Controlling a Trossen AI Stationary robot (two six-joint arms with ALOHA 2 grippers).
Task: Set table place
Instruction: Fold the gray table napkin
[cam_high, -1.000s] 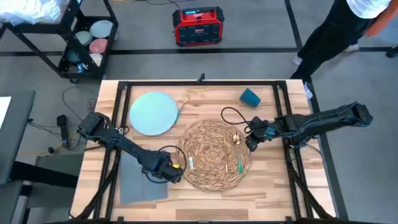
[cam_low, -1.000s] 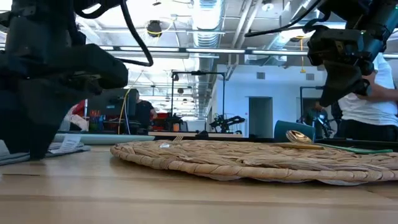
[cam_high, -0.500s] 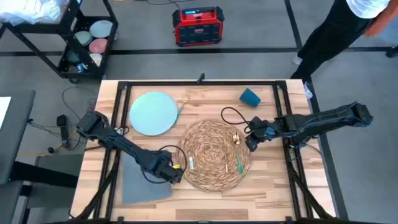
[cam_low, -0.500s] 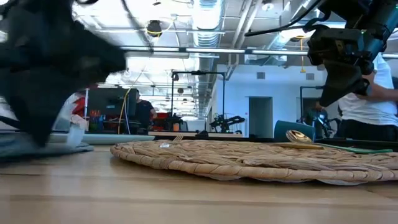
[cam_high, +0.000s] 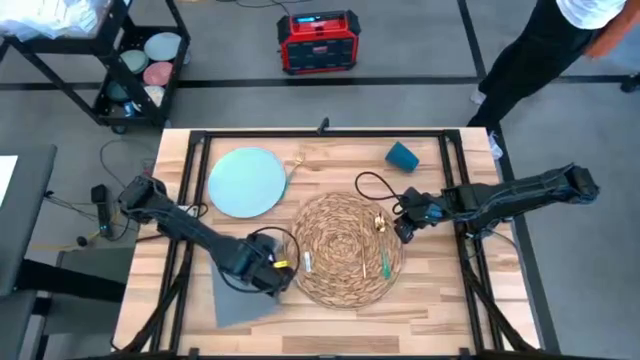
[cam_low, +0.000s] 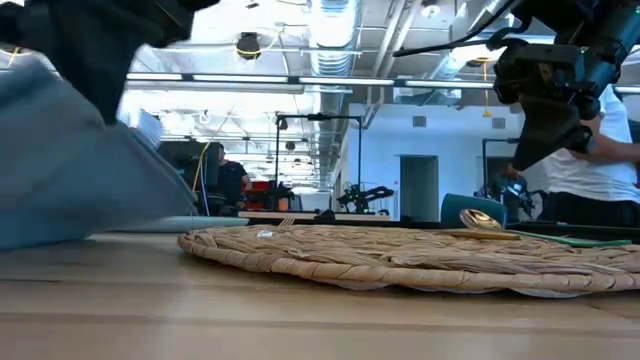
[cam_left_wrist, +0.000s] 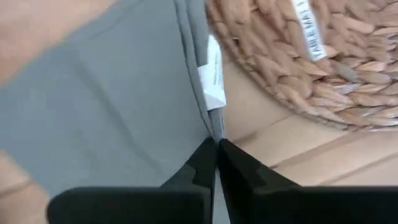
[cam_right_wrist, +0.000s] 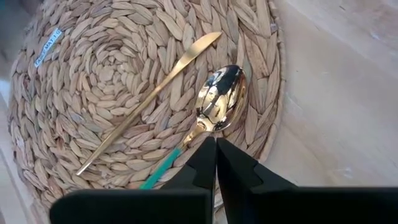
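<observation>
The placemat (cam_high: 346, 249) sits mid-table (cam_high: 420, 320), gold spoon (cam_right_wrist: 217, 99) and knife (cam_right_wrist: 149, 99) on it. Left gripper (cam_high: 272, 279) pinches the grey napkin (cam_high: 240, 295) at the mat's edge, lifting it. Right gripper (cam_high: 402, 229), fingers pressed together, hovers by the spoon. Pale-blue plate (cam_high: 246, 181) behind; a person (cam_low: 600, 165) stands beyond.

Straw spiral-weave placemat (cam_high: 345, 248); grey napkin (cam_high: 238, 296); pale-blue plate (cam_high: 246, 181).

Two dark jointed arms w/ looping black cables.
</observation>
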